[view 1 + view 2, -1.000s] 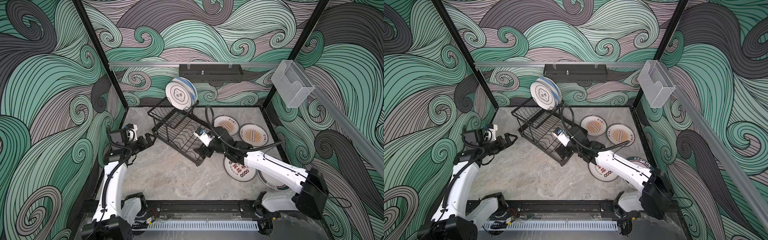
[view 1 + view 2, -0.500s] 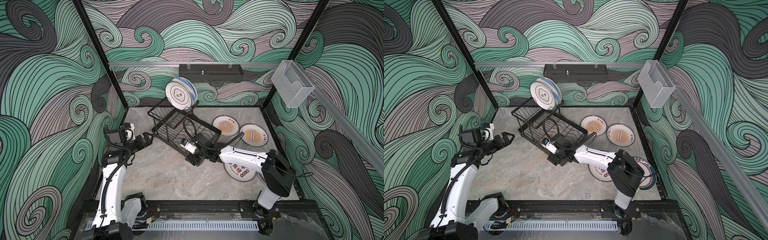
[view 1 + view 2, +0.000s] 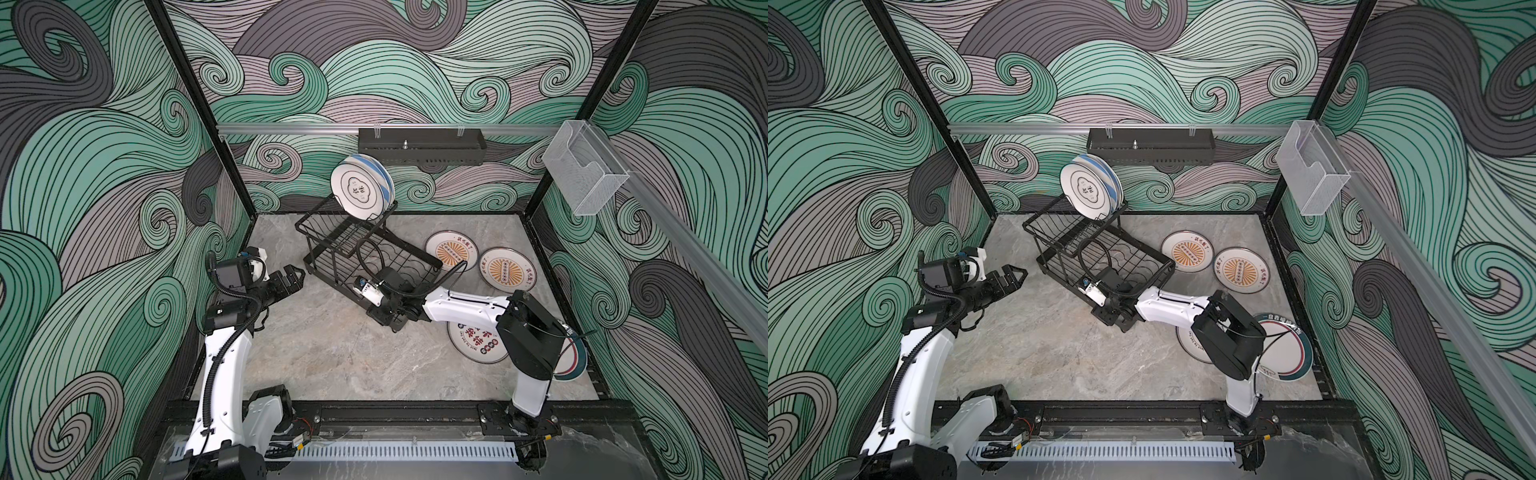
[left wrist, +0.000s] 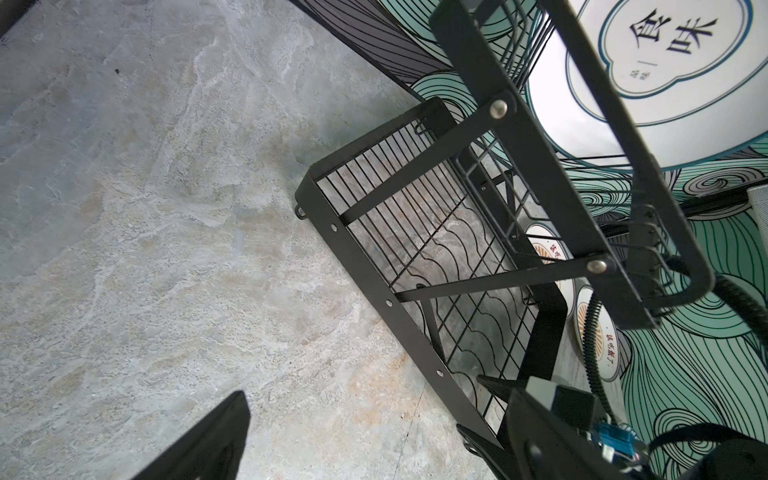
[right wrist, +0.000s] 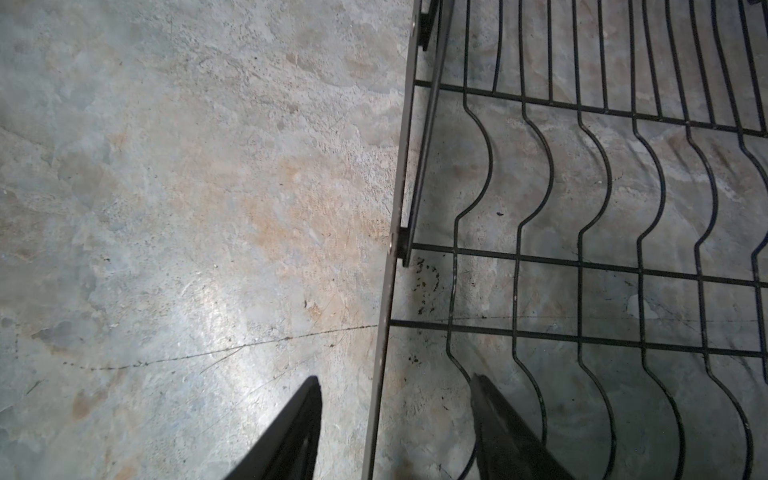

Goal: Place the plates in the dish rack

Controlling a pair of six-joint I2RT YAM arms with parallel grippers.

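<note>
dish rack [image 3: 365,257]: black wire, two tiers, wavy-slot base, mid-frame | upright plates [image 3: 360,187]: at least two, top tier, upper centre | flat, right: two sunburst plates [image 3: 451,251], one red-lettered plate [image 3: 473,340], one teal-rimmed plate [image 3: 575,361] | right gripper [image 5: 395,382]: agape astride rack's bottom edge | left gripper [image 3: 297,274]: agape, empty

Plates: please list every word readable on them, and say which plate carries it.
"食味": upright white plate.
"品味", small: same plate.
"该吃饭了": each of the two orange sunburst plates.
Red-and-black lettered plate: half hidden by the arm, unreadable.
Teal-rimmed plate: rim lettering too blurred.
</note>
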